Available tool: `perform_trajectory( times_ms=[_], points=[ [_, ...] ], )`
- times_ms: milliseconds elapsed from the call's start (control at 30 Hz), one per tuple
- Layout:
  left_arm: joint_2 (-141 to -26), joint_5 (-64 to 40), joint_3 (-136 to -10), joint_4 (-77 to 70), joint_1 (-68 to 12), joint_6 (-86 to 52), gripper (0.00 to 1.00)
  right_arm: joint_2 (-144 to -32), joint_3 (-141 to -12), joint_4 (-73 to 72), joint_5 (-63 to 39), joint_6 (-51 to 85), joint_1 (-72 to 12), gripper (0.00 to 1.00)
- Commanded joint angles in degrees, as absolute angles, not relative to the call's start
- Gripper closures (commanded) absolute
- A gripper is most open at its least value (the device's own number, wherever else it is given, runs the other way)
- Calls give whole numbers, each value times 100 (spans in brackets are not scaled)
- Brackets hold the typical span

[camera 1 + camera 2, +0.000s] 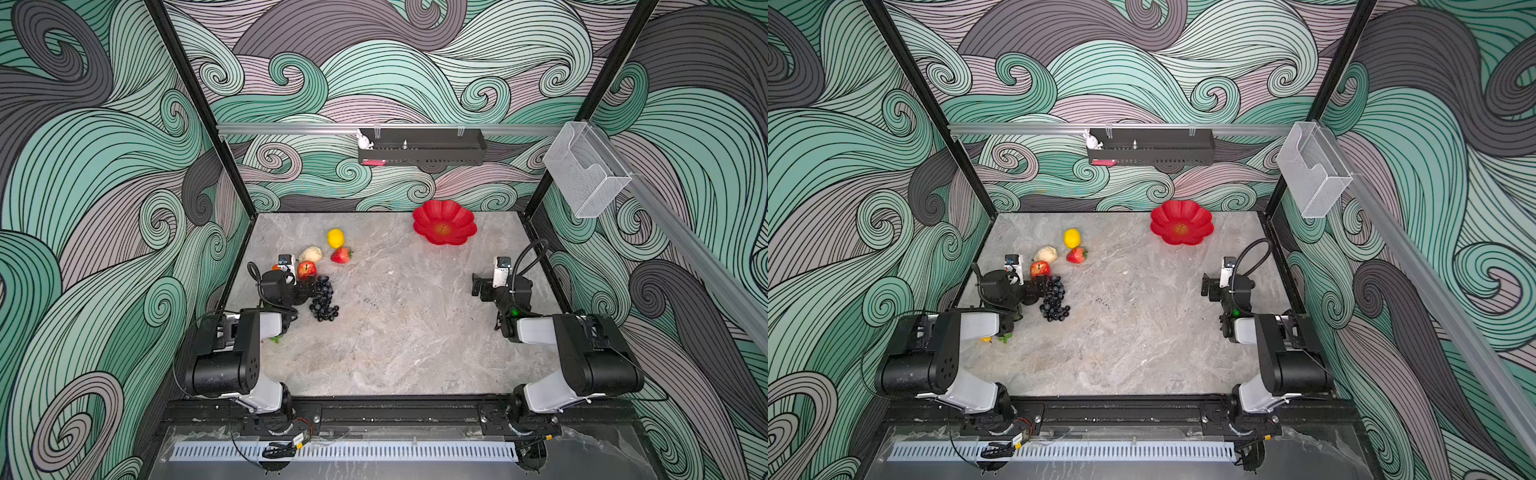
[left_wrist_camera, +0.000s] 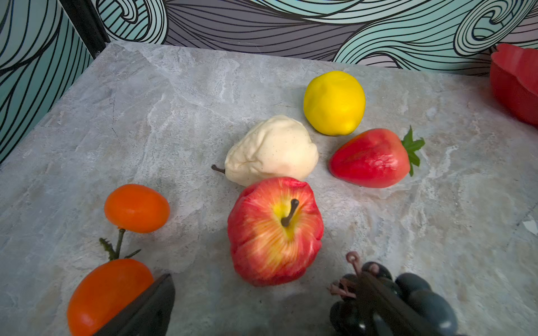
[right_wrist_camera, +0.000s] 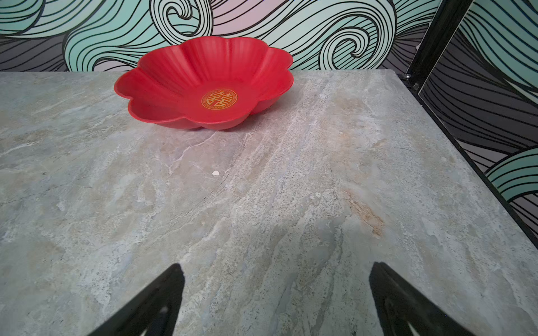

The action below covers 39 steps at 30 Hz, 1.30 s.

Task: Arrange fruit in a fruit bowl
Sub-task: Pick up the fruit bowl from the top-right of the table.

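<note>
The red scalloped fruit bowl stands empty at the back right of the table. The fruit lies at the left: a yellow lemon, a beige lumpy piece, a strawberry, a red apple, a dark grape bunch and two oranges on a twig. My left gripper is open low over the table, just short of the apple, with one finger over the grapes' stem end. My right gripper is open over bare table, well short of the bowl.
A black wall tray with a white rabbit figure hangs on the back rail. A clear mesh bin hangs on the right rail. Small yellow and green pieces peep from under the left forearm. Patterned walls close in three sides.
</note>
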State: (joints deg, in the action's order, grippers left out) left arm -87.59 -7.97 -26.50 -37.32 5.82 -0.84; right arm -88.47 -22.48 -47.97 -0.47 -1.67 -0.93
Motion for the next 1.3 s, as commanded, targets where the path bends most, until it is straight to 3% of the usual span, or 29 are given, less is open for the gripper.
perform_trajectory(
  times_ms=[0,833,1033,1267],
  points=[
    [-8736,-765,-2690,-3814,613,-78,1,-8820,-2356,-4788,-98,-185,-70,0],
    [-8700,-892,-2684,-3831,631,-24,1,-8765,-2296,-4865,-286,-256,-70,0],
    [-7752,-1183,-3003,-2489,549,110,1,-8049,-2054,-4720,-535,-360,-87,0],
    [-6263,-441,-3204,-1547,-228,-491,1,-6501,-2553,-3125,-599,106,-317,0]
  ],
)
